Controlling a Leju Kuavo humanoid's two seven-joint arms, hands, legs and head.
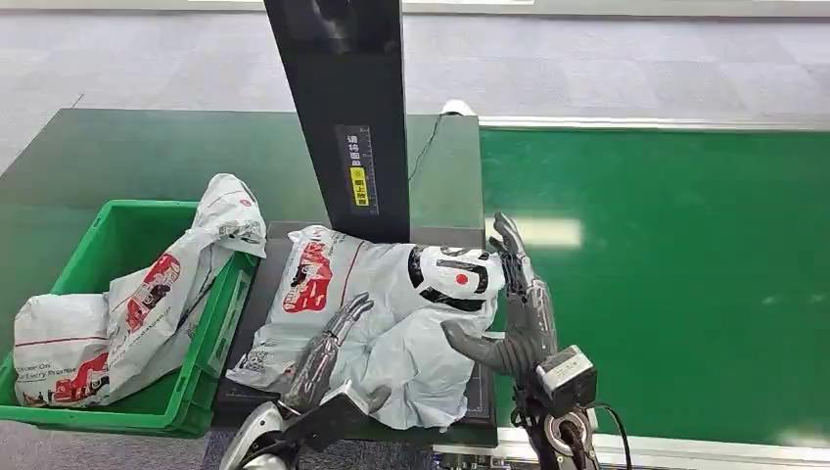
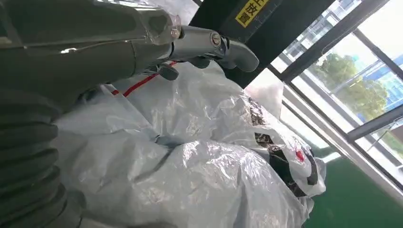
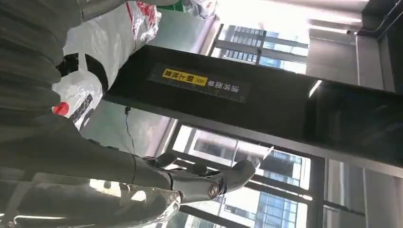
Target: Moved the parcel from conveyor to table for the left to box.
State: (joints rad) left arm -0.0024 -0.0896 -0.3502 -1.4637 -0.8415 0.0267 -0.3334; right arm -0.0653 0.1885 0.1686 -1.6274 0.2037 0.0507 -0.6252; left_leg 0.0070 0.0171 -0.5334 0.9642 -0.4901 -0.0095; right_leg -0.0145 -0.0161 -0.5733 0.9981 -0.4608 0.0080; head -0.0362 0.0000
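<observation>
A crumpled grey plastic parcel (image 1: 391,294) with red and black print lies on a black platform (image 1: 266,269) at the foot of a black post. My left hand (image 1: 328,352) lies on its near left part with the fingers stretched out, gripping nothing. My right hand (image 1: 517,299) stands open against the parcel's right edge, fingers straight and thumb out. In the left wrist view the parcel (image 2: 199,156) lies under the extended fingers (image 2: 214,45). The right wrist view has the parcel (image 3: 95,52) at the upper left.
A green box (image 1: 147,209) stands left of the platform with grey parcels (image 1: 127,313) in it, one draped over its rim. The black post (image 1: 343,108) rises just behind the parcel. The green conveyor belt (image 1: 666,274) runs on the right. The dark green table (image 1: 117,157) extends to the back left.
</observation>
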